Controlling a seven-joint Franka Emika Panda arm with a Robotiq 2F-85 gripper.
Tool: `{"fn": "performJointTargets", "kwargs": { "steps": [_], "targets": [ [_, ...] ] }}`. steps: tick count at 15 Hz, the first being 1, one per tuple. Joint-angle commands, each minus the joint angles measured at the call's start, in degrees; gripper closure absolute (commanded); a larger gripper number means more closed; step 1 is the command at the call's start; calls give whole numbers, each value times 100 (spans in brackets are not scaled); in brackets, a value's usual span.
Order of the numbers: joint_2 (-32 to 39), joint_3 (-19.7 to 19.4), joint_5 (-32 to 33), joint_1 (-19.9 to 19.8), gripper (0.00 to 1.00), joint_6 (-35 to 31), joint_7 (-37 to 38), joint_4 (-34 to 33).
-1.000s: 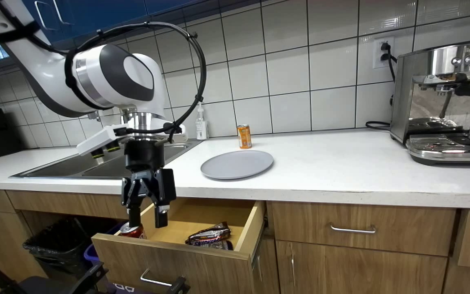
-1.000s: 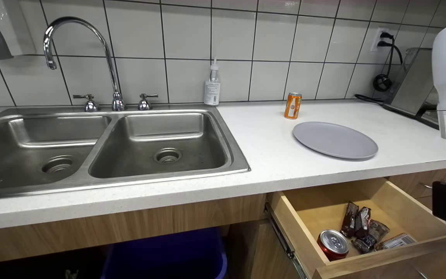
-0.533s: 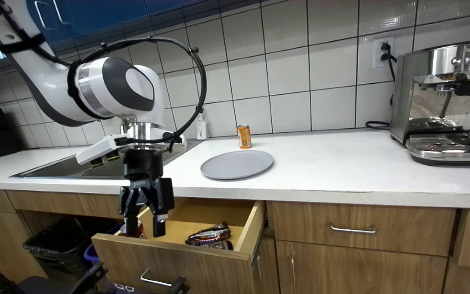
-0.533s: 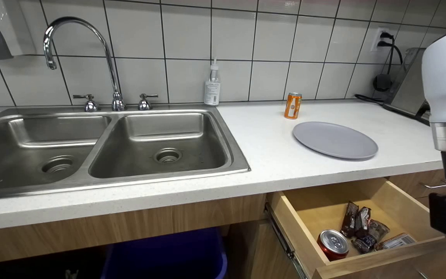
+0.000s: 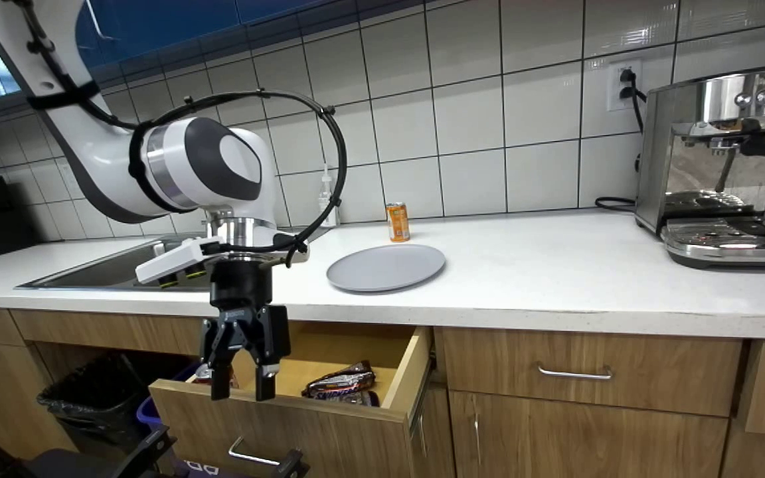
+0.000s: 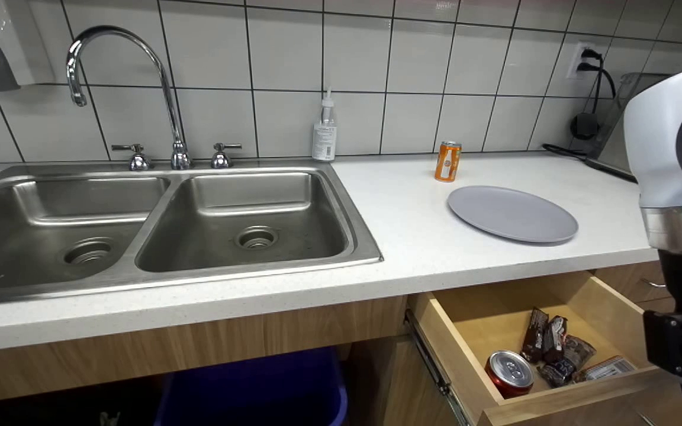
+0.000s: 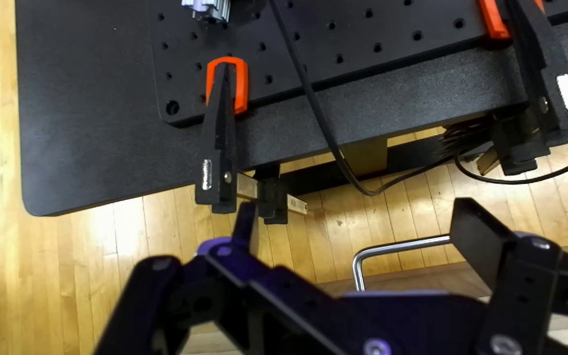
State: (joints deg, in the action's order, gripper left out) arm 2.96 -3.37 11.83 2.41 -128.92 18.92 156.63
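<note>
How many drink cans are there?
2. An orange can stands on the counter behind the plate, and a red can is inside the open drawer. More could be hidden.

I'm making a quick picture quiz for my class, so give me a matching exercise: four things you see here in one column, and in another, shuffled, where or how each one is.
1. gripper
2. orange can
3. grey plate
4. red can

A. inside the pulled-out drawer
B. lying flat on the counter
C. jaws apart, gripping nothing
D. upright near the tiled wall

Pairs: 1-C; 2-D; 3-B; 4-A
</note>
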Motion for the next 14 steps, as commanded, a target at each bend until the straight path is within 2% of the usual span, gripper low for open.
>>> {"fn": "performJointTargets", "kwargs": {
  "steps": [1,14],
  "targets": [
    [395,74,142,-66,0,-70,5,-267],
    [1437,-67,472,56,0,-33,39,-1004]
  ]
}}
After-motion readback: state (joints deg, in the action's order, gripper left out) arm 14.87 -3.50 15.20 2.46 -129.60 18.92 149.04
